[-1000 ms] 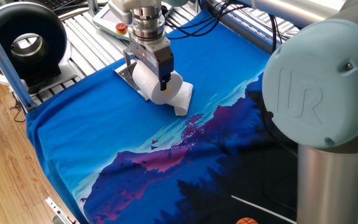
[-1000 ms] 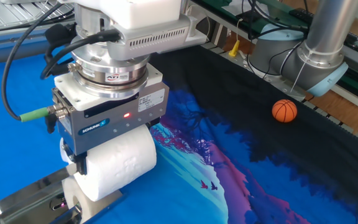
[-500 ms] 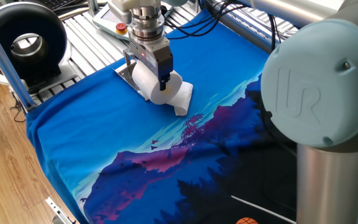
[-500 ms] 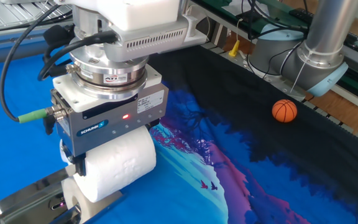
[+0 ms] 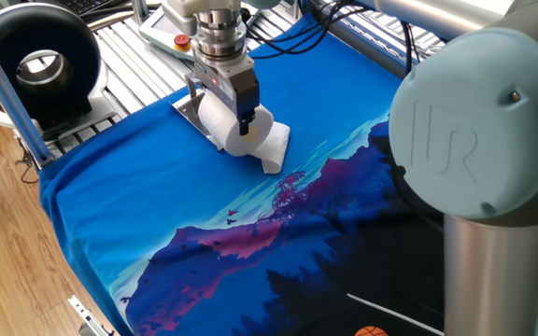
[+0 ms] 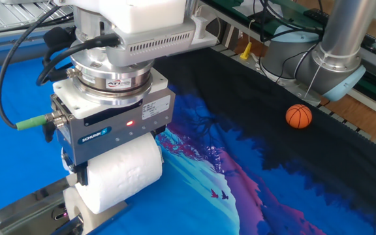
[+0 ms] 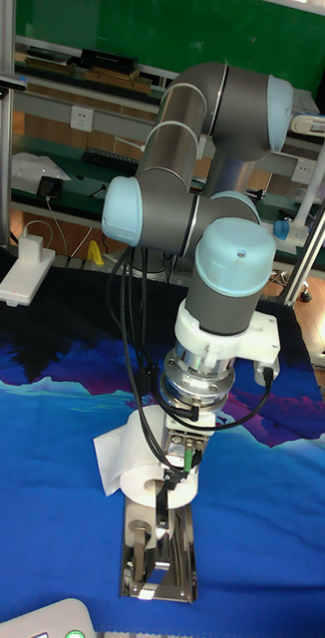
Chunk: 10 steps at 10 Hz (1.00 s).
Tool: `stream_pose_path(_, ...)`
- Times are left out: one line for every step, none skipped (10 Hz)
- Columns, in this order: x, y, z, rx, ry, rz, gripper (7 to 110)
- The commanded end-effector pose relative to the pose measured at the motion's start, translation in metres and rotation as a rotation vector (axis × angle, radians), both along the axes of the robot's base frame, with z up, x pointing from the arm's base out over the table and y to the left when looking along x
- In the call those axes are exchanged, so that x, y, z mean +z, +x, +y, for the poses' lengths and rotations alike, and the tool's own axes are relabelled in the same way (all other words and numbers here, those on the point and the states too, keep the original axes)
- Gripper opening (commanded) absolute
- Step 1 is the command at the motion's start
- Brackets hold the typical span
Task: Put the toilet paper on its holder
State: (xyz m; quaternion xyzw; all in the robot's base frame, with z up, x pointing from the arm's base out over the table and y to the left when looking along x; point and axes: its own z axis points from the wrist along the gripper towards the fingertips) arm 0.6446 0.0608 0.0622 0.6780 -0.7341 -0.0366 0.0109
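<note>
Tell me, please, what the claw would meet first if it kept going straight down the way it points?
The claw, already shut on the toilet paper, would probably press the roll onto the holder lying just below; the depth is unclear.

Grey tubular arm (image 7: 187,140) with pale blue joint caps, one embossed "UR", a ribbed silver wrist flange, black cables looping alongside, and a boxy grey claw (image 6: 109,179) showing a blue label and red light.
</note>
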Motion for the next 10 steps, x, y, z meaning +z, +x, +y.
stream_pose_path(-0.002, 0.006, 0.002, -0.003, 0.015, 0.006, 7)
stream_pose_path(-0.003, 0.007, 0.004, -0.001, 0.017, 0.004, 7)
stream_pose_path(-0.003, 0.007, 0.004, -0.003, 0.016, 0.004, 7)
stream_pose_path(-0.003, 0.005, 0.004, -0.003, 0.013, 0.009, 7)
stream_pose_path(-0.002, 0.004, 0.003, -0.002, 0.010, 0.011, 7)
stream_pose_path(-0.002, 0.002, 0.004, -0.007, 0.012, 0.012, 7)
stream_pose_path(-0.001, 0.000, 0.006, -0.018, 0.017, 0.014, 7)
stream_pose_path(0.001, -0.003, 0.008, -0.028, 0.024, 0.020, 7)
stream_pose_path(0.001, -0.004, 0.010, -0.040, 0.028, 0.022, 7)
stream_pose_path(0.002, -0.005, 0.013, -0.056, 0.037, 0.029, 7)
